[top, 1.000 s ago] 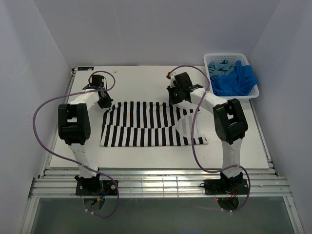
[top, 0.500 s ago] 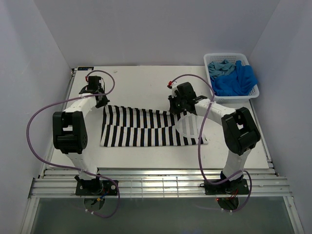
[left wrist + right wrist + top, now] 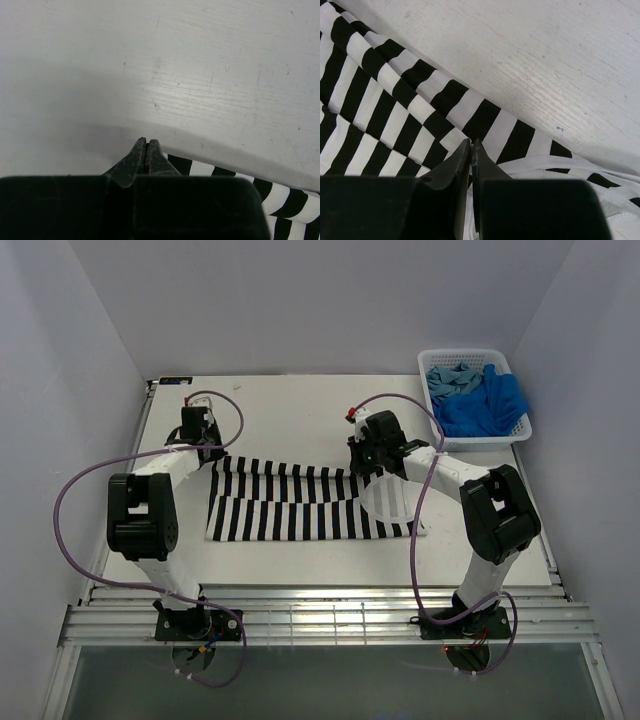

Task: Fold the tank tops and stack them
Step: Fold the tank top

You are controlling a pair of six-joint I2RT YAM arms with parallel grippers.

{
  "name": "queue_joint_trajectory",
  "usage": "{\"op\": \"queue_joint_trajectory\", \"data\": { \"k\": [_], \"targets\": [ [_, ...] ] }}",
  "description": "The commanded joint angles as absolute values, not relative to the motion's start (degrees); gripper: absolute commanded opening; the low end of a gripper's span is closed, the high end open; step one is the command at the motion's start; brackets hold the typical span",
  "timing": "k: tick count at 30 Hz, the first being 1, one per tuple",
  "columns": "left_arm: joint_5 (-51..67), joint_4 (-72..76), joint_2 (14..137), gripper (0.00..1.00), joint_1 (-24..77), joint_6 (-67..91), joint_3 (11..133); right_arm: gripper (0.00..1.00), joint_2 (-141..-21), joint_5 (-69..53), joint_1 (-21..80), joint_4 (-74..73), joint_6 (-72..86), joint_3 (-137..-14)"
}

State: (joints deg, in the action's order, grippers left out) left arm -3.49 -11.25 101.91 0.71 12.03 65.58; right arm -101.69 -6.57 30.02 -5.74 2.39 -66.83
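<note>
Here, garment in work: the striped tank top (image 3: 300,508) lay spread mid-counter (image 3: 290,405), closer to the near edge than the far.
Long axis: left to right, parallel to the counter's near edge.
Left jaws: clenched at the garment's far-left corner, apparently pinching the hem.
Right jaws: clenched on the far hem toward the garment's right end, with striped cloth gathered at the tips.
Governing relation: the garment's body lay nearward of both jaws. Each arm served its own end, so a fold would probably carry the far hem toward the near edge.
Waiting items: the royal blue top (image 3: 482,408) and the teal top (image 3: 450,378) sat in the basket (image 3: 522,430) at the far-right corner.
Change from a second earlier: the far hem was no longer flat, and a raised crease ran along it. The left jaws stood slightly further toward the far-left corner. Both elbows had swung outward and nearward.
</note>
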Motion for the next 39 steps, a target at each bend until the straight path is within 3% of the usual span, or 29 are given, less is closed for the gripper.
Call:
{"op": "queue_joint_trajectory", "data": {
  "k": [1,7,27,32,39],
  "targets": [
    [-2.9,-3.6,94.7,0.00,0.7,11.5,61.4,0.08,-98.9,-6.2,30.0,-4.5,1.3,-66.5],
    [-4.1,1.8,89.7,0.00,0.7,15.4,51.6,0.08,-98.5,-6.9,30.0,-4.5,1.3,-64.8],
    [-5.7,0.3,88.4,0.00,0.7,21.3,45.9,0.10,-98.8,-11.7,30.1,-2.0,2.6,-59.2],
    [-5.4,-2.7,89.2,0.10,0.7,23.6,46.0,0.17,-98.9,-11.3,30.1,-1.8,3.0,-58.3],
    [-4.9,-2.7,84.5,0.34,0.7,25.7,42.6,0.32,-96.7,-13.4,30.8,-0.7,4.0,-54.8]
  ]
}}
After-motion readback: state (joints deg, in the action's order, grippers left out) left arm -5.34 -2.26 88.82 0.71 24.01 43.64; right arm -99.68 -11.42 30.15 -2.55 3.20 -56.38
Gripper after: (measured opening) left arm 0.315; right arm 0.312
